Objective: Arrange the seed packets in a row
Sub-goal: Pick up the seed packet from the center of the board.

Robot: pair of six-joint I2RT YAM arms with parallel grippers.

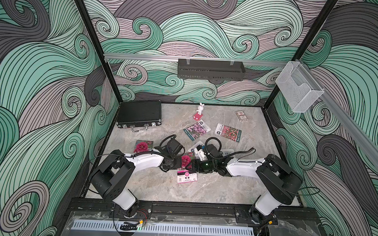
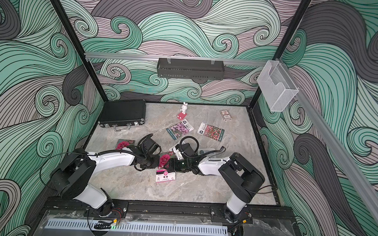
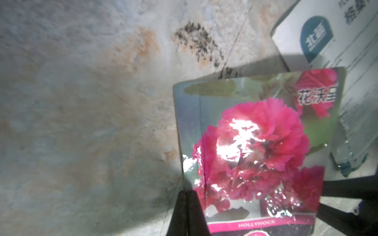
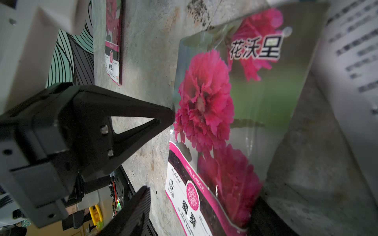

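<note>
Magenta hollyhock seed packet (image 1: 186, 176), flat and glossy, sits tilted off the grey marbled desk (image 1: 224, 190) near its middle, one edge pinched in the closed left hand (image 4: 170, 115). Right hand (image 4: 201, 194) stands wide astride the label end. It should close squarely before the left lets go.

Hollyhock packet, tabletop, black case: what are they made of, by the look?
Hollyhock packet: glossy plastic film or laminated paper; glare patches, wrinkles. Tabletop: matte stone or stone-print laminate; grey veining. Black case: ribbed panels, shiny metal latches and handle; probably aluminium-framed.
</note>
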